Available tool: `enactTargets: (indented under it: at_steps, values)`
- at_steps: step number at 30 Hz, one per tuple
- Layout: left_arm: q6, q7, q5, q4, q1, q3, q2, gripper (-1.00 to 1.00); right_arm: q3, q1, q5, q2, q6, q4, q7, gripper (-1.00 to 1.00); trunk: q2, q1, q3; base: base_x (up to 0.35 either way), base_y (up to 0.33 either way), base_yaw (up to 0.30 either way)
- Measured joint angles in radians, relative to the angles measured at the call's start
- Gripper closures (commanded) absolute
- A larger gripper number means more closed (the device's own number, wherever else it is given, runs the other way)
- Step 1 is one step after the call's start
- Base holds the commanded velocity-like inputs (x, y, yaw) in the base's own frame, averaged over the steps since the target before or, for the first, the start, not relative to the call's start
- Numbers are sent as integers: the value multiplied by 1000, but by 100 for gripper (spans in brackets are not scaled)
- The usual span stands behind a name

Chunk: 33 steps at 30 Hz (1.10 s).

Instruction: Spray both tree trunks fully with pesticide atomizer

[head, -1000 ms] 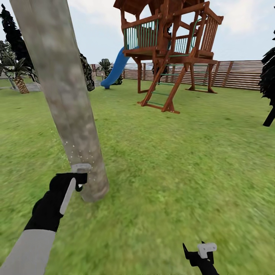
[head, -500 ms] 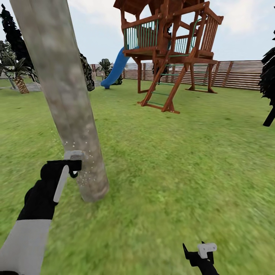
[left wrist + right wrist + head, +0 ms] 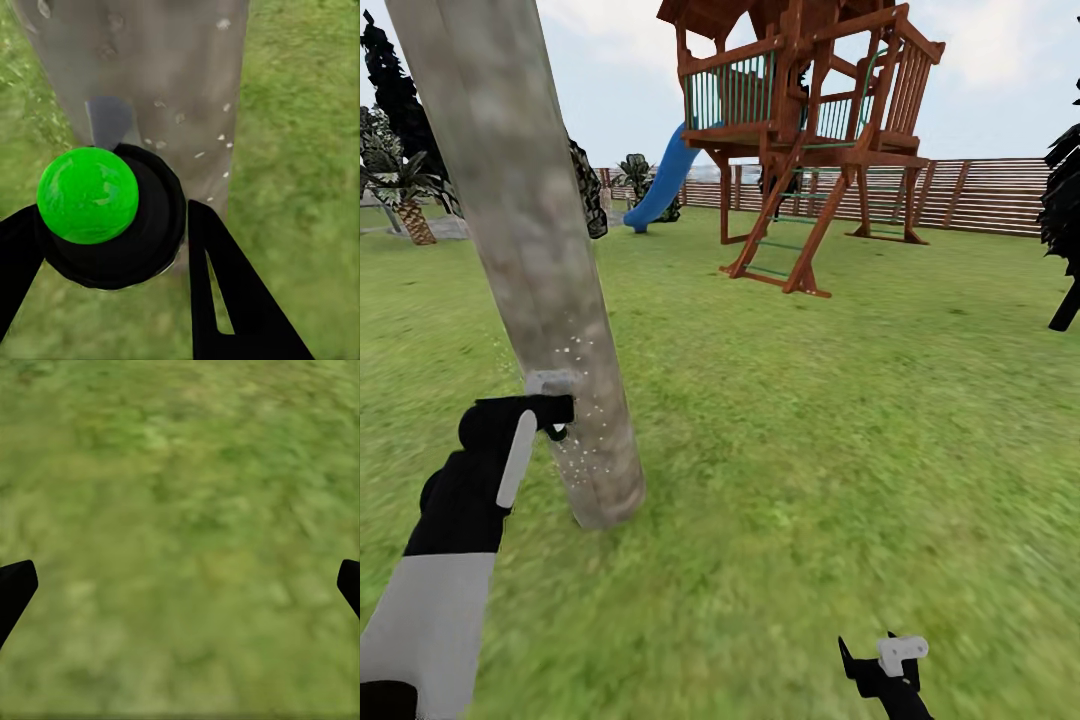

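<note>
Left gripper [image 3: 555,410] at left-centre of the head view is clamped on the pesticide atomizer [image 3: 112,217] — dark round body with a green ball on top — aimed straight at the tree trunk [image 3: 530,250], likely so the spray lands square on the bark. Whitish pesticide [image 3: 575,350] specks dot the lower trunk just above the gripper. Right gripper [image 3: 180,585] hangs idle over the grass [image 3: 810,400] at lower right — fingers spread wide, holding nothing.

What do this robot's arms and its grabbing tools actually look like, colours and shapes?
Each arm is a pale grey tube near the body that turns matte black toward the wrist, with a light grey strip and a small grey block at the end. The left tool and right tool have flat, black, wedge-shaped fingers; one has a narrow slot cut through it. No cables or markings show.
</note>
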Motion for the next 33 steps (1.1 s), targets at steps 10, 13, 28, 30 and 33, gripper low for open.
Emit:
enactTargets:
  at_steps: [10, 13, 28, 30, 33]
  values:
    - [2, 0, 6, -8, 11, 88, 74, 100, 0, 0, 0, 0, 0, 0, 1, -100, 0, 0, 0, 0, 0, 0]
    - [1, 0, 1, 21, 1, 102, 93, 100, 0, 0, 0, 0, 0, 0, 1, -100, 0, 0, 0, 0, 0, 0]
    - [-115, -1, 11, 271, 56, 90, 104, 100, 1, 0, 0, 0, 0, 0, 1, -100, 0, 0, 0, 0, 0, 0]
    - [-209, -1, 12, 365, 64, 90, 83, 100, 0, 0, 0, 0, 0, 0, 1, -100, 0, 0, 0, 0, 0, 0]
    - [-412, 0, -2, 542, 66, 91, 57, 100, 0, 1, 0, 0, 0, 0, 0, -100, 0, 0, 0, 0, 0, 0]
